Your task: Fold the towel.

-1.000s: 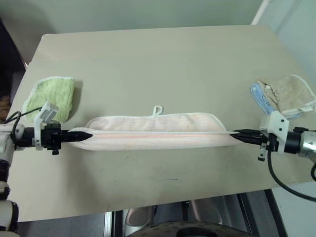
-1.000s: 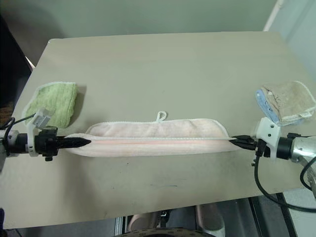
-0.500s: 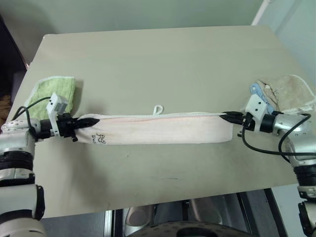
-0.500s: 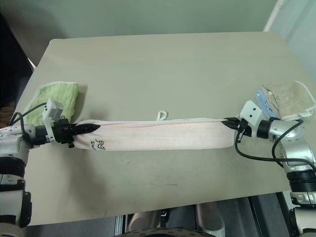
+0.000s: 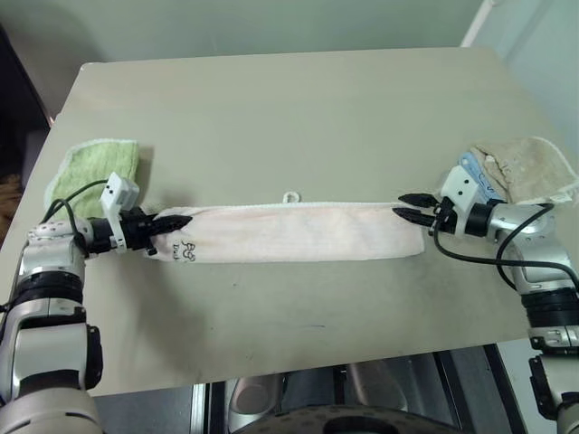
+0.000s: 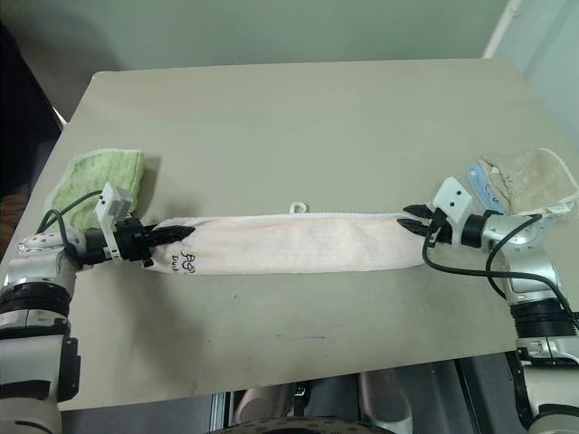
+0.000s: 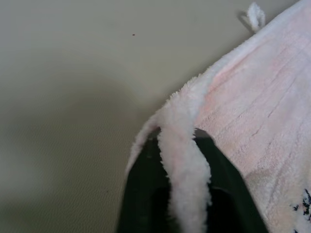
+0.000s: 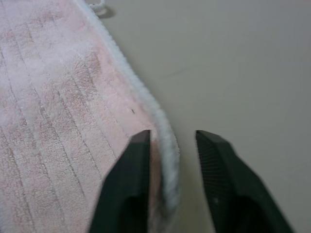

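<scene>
The pale pink towel (image 5: 298,233) lies folded into a long narrow strip across the middle of the table. Its white loop (image 5: 289,196) sticks out of the far edge, and a dark embroidered mark (image 5: 185,250) shows near the left end. My left gripper (image 5: 178,221) is at the towel's left far corner. It is closed, and the fluffy edge (image 7: 182,160) still lies between its fingers. At the right far corner my right gripper (image 5: 402,206) is open. The white edging (image 8: 163,141) runs between its two fingers (image 8: 131,165).
A folded green cloth (image 5: 90,172) lies at the table's left edge, just behind my left arm. A beige cloth with blue trim (image 5: 529,167) sits at the right edge behind my right arm. The tan table (image 5: 289,108) is bare beyond the towel.
Both grippers carried the towel's near edge away and laid it over the far edge. The right one then opened from shut.
</scene>
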Robot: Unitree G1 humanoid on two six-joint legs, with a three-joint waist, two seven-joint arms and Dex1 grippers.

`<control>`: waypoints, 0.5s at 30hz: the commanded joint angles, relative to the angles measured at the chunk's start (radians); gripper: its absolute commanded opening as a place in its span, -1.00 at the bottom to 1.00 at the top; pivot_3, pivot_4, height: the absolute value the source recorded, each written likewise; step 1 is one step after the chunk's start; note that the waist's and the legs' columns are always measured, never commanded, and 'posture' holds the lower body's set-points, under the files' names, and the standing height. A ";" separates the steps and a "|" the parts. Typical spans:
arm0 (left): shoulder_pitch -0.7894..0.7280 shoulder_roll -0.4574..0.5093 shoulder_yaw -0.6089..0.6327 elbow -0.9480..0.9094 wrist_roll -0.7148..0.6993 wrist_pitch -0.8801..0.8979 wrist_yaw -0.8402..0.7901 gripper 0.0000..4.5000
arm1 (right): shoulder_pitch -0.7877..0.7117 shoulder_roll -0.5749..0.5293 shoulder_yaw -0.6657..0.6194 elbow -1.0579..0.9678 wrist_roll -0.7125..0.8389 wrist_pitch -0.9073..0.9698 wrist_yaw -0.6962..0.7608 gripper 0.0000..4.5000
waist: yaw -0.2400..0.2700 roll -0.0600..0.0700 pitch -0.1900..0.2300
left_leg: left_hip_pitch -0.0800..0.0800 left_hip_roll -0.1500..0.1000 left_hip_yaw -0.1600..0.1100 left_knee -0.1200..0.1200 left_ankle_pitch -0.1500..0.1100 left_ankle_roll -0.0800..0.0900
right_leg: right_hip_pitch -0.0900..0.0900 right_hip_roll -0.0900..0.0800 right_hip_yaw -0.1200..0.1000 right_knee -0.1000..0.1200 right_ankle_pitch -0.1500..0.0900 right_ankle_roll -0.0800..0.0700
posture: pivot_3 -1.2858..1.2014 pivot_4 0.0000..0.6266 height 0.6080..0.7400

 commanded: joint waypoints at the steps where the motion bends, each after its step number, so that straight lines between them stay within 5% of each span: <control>1: -0.023 0.014 0.042 0.004 -0.002 0.023 0.013 -0.10 | -0.016 0.001 -0.048 -0.040 0.035 -0.004 -0.004 0.32 | 0.000 0.000 0.000 | 0.000 0.000 0.000 0.000 0.000 0.000 | 0.000 0.000 0.000 0.000 0.000 0.000 | 0.03 -0.52 1.00; 5: -0.015 0.026 0.090 -0.024 -0.027 0.052 0.025 0.54 | 0.001 0.001 -0.075 -0.069 0.063 0.009 -0.008 0.97 | -0.002 0.000 0.000 | 0.000 0.000 0.000 0.000 0.001 -0.001 | 0.000 0.000 0.000 0.000 0.001 -0.001 | 0.03 -0.52 1.00; 8: -0.012 0.025 0.145 -0.029 -0.048 0.018 0.053 1.00 | 0.023 -0.003 -0.109 -0.112 0.098 0.056 -0.020 1.00 | -0.002 0.000 0.000 | 0.000 0.000 0.000 0.000 0.001 -0.001 | 0.000 0.000 0.000 0.000 0.001 -0.001 | 0.03 -0.52 1.00; 15: 0.013 -0.005 0.305 -0.163 -0.227 0.192 0.037 1.00 | 0.090 0.006 -0.268 -0.277 0.314 0.382 -0.124 1.00 | 0.001 0.000 0.000 | -0.001 0.000 0.000 -0.001 0.001 -0.001 | 0.000 0.000 0.000 -0.002 0.000 0.000 | 0.03 -0.52 1.00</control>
